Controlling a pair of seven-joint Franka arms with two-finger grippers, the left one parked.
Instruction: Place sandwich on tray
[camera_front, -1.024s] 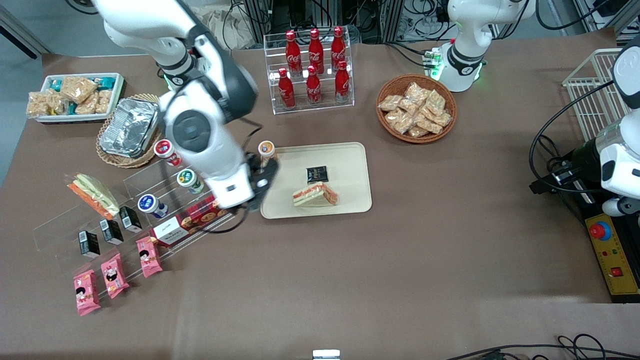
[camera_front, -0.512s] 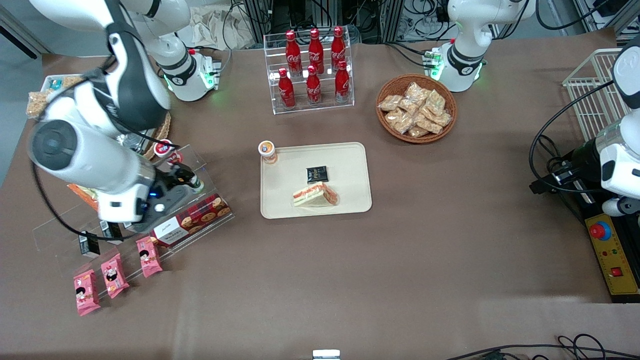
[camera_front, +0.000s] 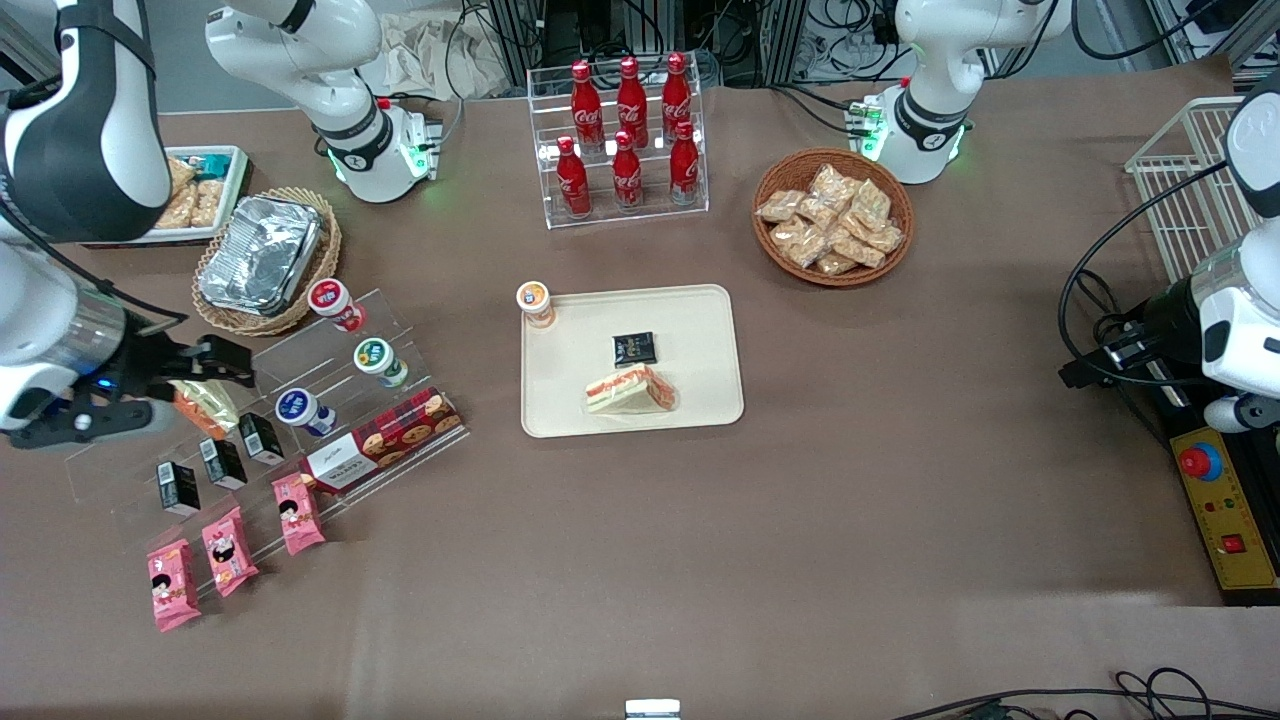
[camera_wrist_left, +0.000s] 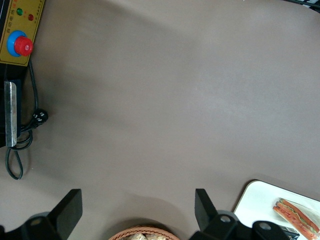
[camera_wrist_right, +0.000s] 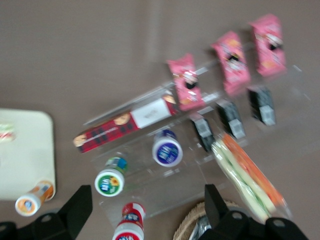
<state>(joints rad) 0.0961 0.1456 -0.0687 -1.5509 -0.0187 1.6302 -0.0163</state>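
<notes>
Our claw (camera_front: 215, 360) hangs wide and empty over the clear display rack (camera_front: 300, 390), well apart from the tray (camera_front: 700, 330). The sandwich (camera_front: 632, 390) lies on the tray beside a small black packet (camera_front: 634, 348). We judge it light, soft and slippery-wrapped, best gripped across its flat faces.

Tray (camera_front: 700, 330): smooth matt cream plastic.
Sandwich (camera_front: 632, 391): glossy clear film over soft pale bread.
Table cover (camera_front: 700, 560): matt brown, faintly creased.
Foil container (camera_front: 258, 255): crinkled shiny metal foil.
Display steps (camera_front: 330, 350): clear glossy acrylic.
Gripper (camera_front: 215, 362): matt black fingers spread above display steps; glossy white arm shell.
Basket (camera_front: 780, 180): woven wicker.
</notes>
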